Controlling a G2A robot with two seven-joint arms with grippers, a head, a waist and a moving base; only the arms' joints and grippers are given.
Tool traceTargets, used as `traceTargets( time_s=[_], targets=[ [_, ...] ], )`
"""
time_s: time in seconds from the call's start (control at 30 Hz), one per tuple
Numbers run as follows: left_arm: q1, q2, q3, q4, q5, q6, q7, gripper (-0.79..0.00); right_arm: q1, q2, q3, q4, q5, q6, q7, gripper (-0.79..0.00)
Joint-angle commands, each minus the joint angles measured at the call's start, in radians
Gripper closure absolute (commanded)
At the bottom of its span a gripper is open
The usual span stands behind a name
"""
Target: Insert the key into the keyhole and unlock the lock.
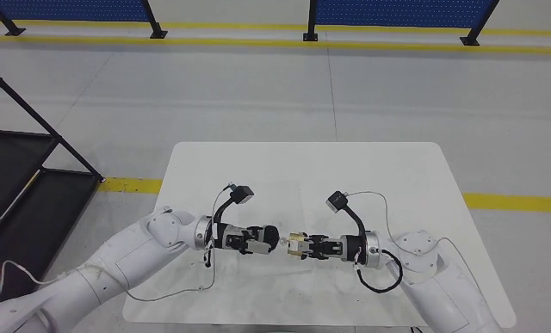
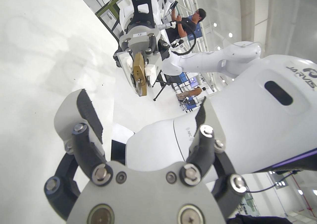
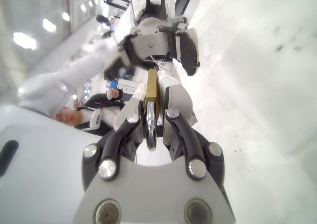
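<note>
A brass padlock (image 1: 297, 244) with a silver shackle (image 3: 151, 128) is held well above the white table (image 1: 344, 174), near its middle. My right gripper (image 1: 305, 246) is shut on its body (image 3: 151, 83), shackle toward the wrist. My left gripper (image 1: 269, 238) faces it end-on a short way off, open, its ribbed pads (image 2: 86, 111) spread wide with nothing between them. In the left wrist view the padlock (image 2: 139, 71) points its end at me; a small silvery piece (image 2: 140, 85) sits there, and I cannot tell if it is the key.
Both arms meet over the middle of the table; bare tabletop stretches behind and to both sides. A black metal rack (image 1: 39, 174) stands on the floor left of the table. Blue barriers (image 1: 396, 6) line the far floor.
</note>
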Motion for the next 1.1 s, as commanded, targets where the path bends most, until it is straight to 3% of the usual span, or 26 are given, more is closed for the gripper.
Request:
traceTargets(
  time_s=[0.0,0.07,0.2,0.7,0.83,0.9,1.07],
  targets=[
    [0.000,-0.001,-0.010,0.000,0.013,0.012,-0.002,-0.379,0.000,0.000,0.000,0.000,0.000,0.000,0.000,0.000],
    [0.005,-0.001,-0.022,-0.001,0.035,0.016,0.011,-0.299,0.000,0.000,0.000,0.000,0.000,0.000,0.000,0.000],
    [0.017,-0.003,-0.038,-0.017,0.060,0.030,0.021,-0.237,0.000,0.000,0.000,0.000,0.000,0.000,0.000,0.000],
    [0.055,-0.018,-0.081,-0.031,0.073,0.040,0.015,-0.185,0.000,0.000,0.000,0.000,0.000,0.000,0.000,0.000],
    [0.062,-0.023,-0.090,-0.030,0.075,0.042,0.012,-0.105,0.000,0.000,0.000,0.000,0.000,0.000,0.000,0.000],
    [0.065,-0.026,-0.093,-0.029,0.072,0.040,0.007,0.000,0.000,0.000,0.000,0.000,0.000,0.000,0.000,0.000],
    [0.069,-0.034,-0.101,-0.023,0.069,0.043,-0.004,0.000,0.000,0.000,0.000,0.000,0.000,0.000,0.000,0.000]
  ],
)
